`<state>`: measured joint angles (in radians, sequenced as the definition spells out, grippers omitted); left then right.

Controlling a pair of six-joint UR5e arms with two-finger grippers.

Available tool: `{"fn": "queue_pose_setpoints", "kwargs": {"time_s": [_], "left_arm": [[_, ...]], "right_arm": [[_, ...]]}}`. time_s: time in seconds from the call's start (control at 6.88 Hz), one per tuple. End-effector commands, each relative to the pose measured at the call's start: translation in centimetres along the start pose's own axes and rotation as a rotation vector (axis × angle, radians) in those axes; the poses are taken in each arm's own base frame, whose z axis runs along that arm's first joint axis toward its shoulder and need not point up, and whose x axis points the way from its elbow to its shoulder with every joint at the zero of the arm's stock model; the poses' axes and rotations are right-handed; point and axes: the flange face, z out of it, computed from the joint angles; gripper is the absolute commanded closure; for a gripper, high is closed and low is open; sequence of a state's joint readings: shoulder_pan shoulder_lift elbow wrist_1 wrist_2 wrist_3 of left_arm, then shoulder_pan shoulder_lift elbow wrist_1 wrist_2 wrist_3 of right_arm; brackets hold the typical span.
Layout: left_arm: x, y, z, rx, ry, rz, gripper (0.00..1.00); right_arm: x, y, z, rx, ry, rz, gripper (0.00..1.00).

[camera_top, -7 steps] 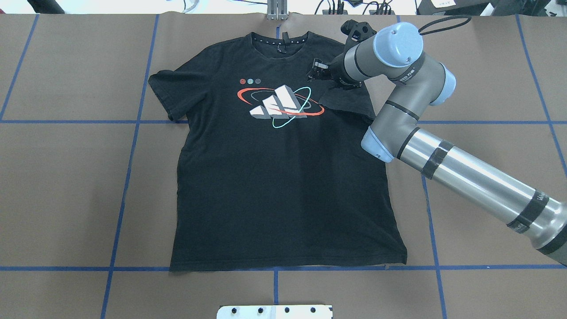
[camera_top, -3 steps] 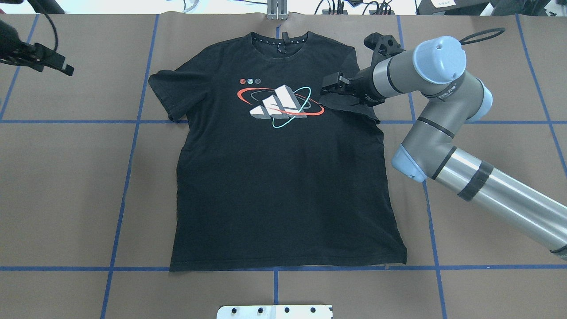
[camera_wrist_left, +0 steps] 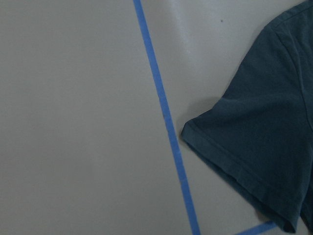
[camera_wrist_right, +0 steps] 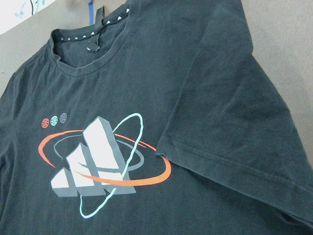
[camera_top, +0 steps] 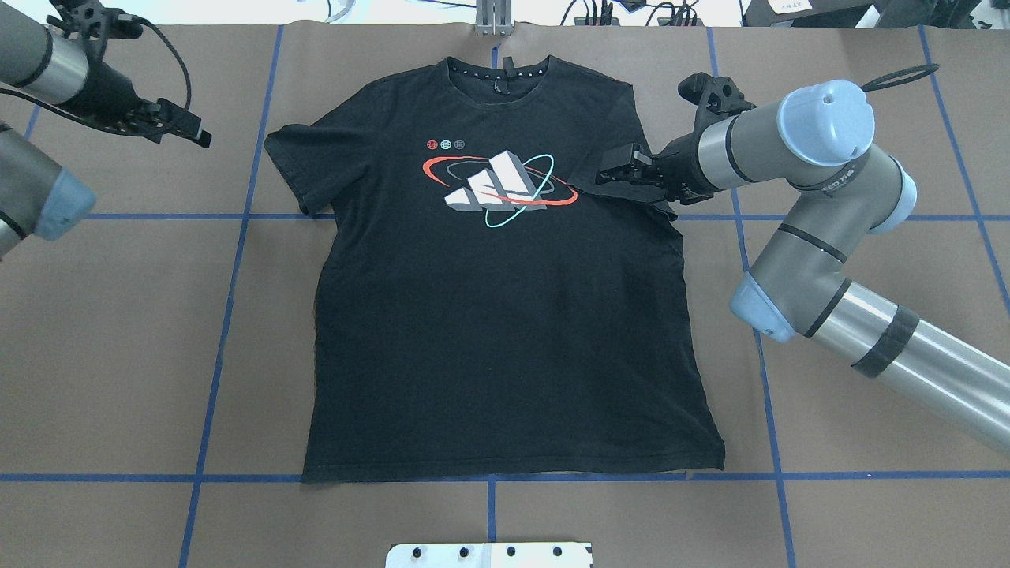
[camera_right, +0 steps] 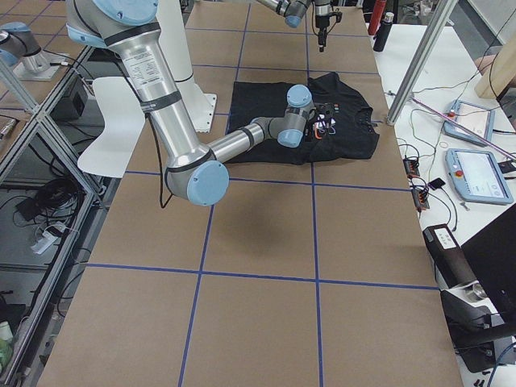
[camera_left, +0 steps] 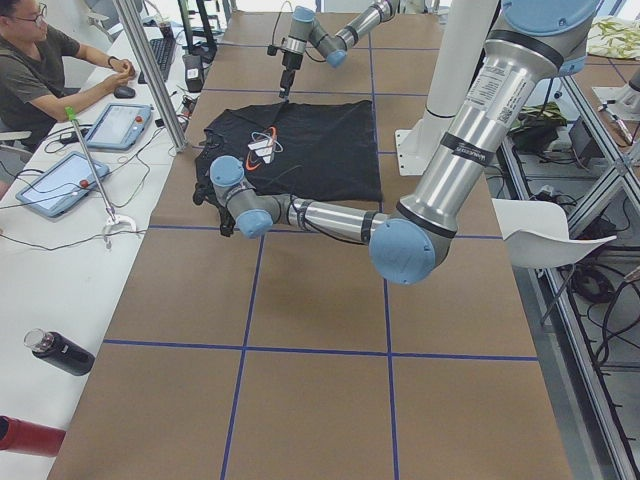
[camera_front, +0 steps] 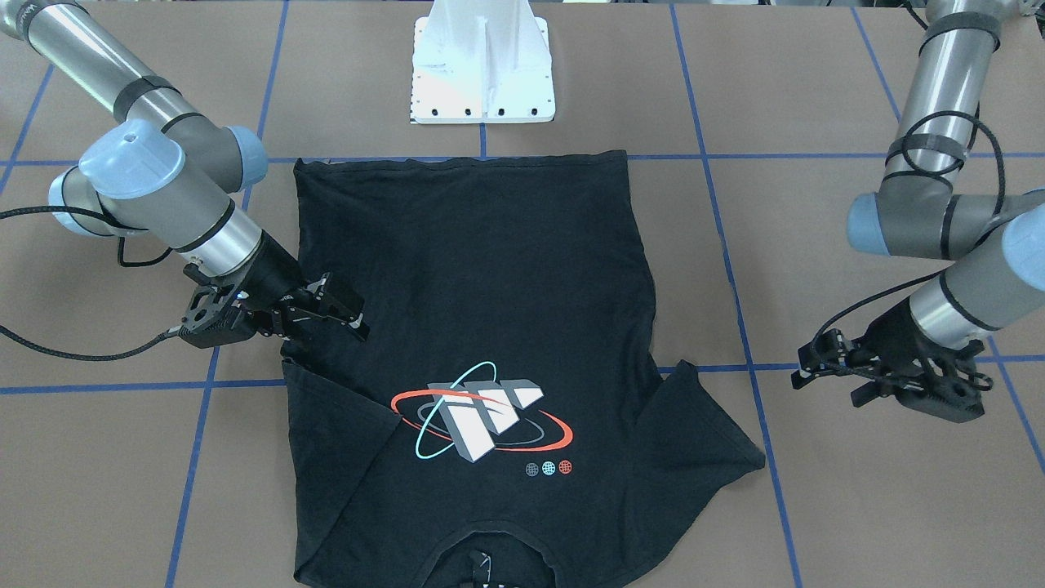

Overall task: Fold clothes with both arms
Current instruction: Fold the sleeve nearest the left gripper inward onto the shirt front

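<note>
Brown table (camera_top: 118, 315) | T-shirt (camera_top: 505, 331) flat | right fingers (camera_front: 343, 310) spread over folded sleeve (camera_wrist_right: 234, 147) | left fingers (camera_top: 193, 136) spread, well clear

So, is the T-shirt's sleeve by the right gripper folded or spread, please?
Folded: the sleeve lies inward over the T-shirt, its hem reaching the logo.

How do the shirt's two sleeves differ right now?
The sleeve near the right arm is folded inward onto the chest, its corner reaching the logo; the sleeve near the left arm lies spread out on the table. The right pincer hangs by the folded one; the left pincer is well off the shirt. Both are short and black.
</note>
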<state>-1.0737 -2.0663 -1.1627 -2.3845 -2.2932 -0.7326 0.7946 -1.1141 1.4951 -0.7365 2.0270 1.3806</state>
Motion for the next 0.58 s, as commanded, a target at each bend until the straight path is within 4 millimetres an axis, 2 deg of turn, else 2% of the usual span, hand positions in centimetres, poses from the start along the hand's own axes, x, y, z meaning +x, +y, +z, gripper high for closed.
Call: {"fn": "queue_pose_setpoints", "kwargs": {"time_s": [0.0, 0.15, 0.44], "left_arm": [[0.9, -2.4, 3.4, 0.029, -0.003, -0.008, 0.00], [1.5, -3.1, 4.4, 0.036, 0.004, -0.024, 0.01], [2.5, -2.7, 6.7, 0.070, 0.021, -0.053, 0.19]], "right_arm": [[0.5, 0.1, -0.3, 0.000, 0.003, 0.002, 0.00], [0.7, 0.0, -0.4, 0.003, 0.002, 0.004, 0.00], [1.7, 0.4, -0.5, -0.001, 0.008, 0.005, 0.00]]}}
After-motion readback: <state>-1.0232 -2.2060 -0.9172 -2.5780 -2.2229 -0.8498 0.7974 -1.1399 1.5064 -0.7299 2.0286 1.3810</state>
